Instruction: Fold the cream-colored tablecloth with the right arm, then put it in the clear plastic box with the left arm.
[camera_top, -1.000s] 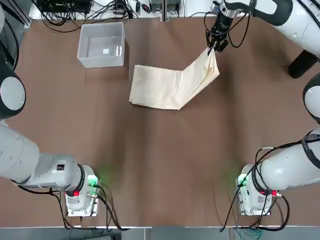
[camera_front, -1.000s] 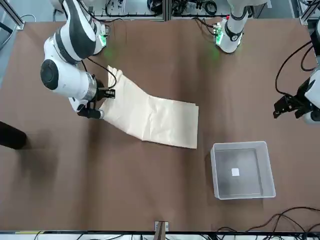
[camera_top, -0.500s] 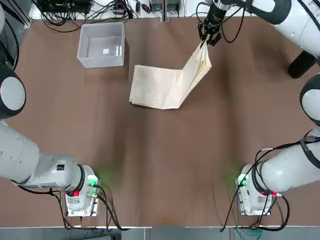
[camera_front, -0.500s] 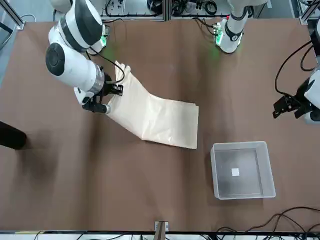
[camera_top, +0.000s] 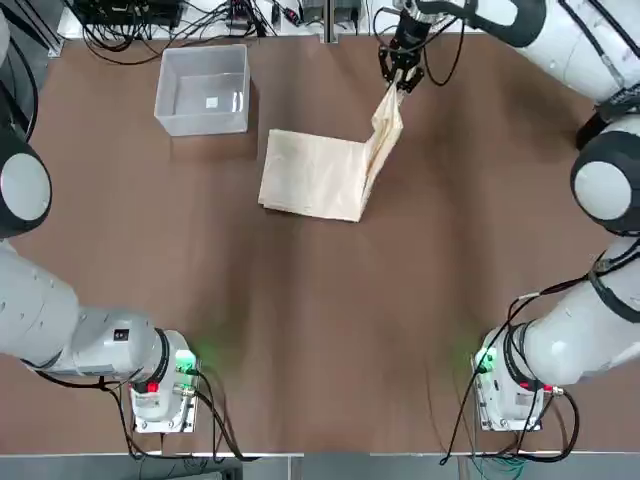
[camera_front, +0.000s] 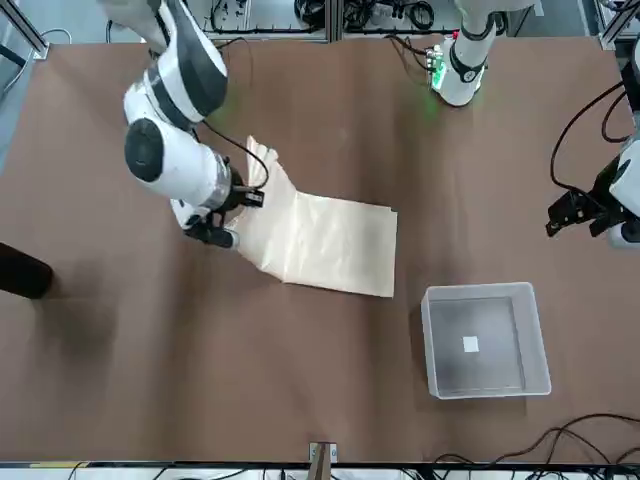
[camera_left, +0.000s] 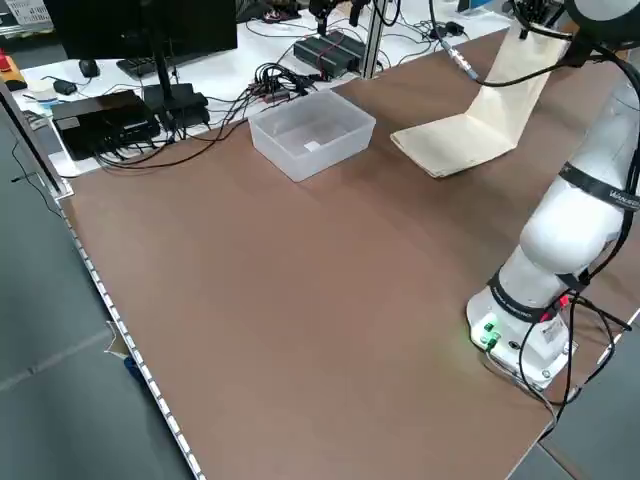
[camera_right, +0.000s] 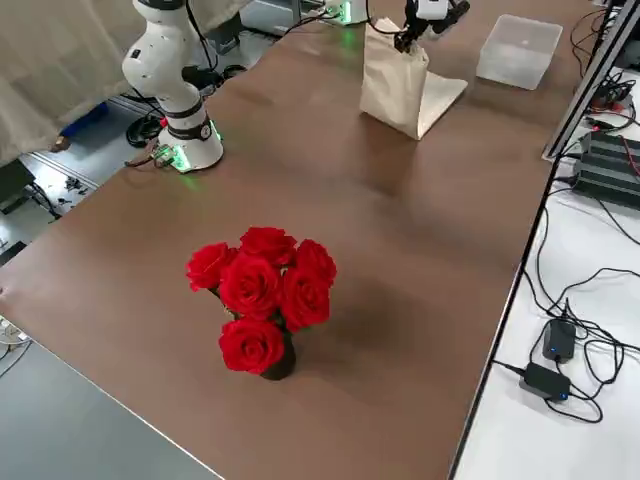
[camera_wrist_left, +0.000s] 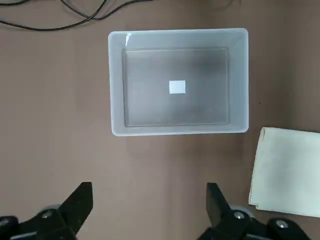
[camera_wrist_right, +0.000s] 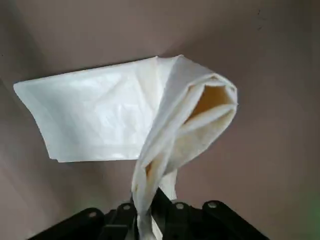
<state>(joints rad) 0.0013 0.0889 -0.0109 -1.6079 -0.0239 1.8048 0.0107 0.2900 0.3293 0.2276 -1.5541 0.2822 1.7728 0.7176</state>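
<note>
Tablecloth end lifted, fold half made

The cream-colored tablecloth (camera_top: 322, 175) lies mid-table near the clear plastic box (camera_top: 203, 88), one end raised upright by the right gripper (camera_top: 399, 76), clamped on its edge. The left gripper (camera_wrist_left: 147, 210) hangs spread and empty over the box. The bunched edge could slip out or land crooked.

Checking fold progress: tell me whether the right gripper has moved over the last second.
Yes. In the top view the right gripper, shut on the cream tablecloth, has shifted toward the clear plastic box and the table's far edge, carrying the lifted end over the flat part.
</note>
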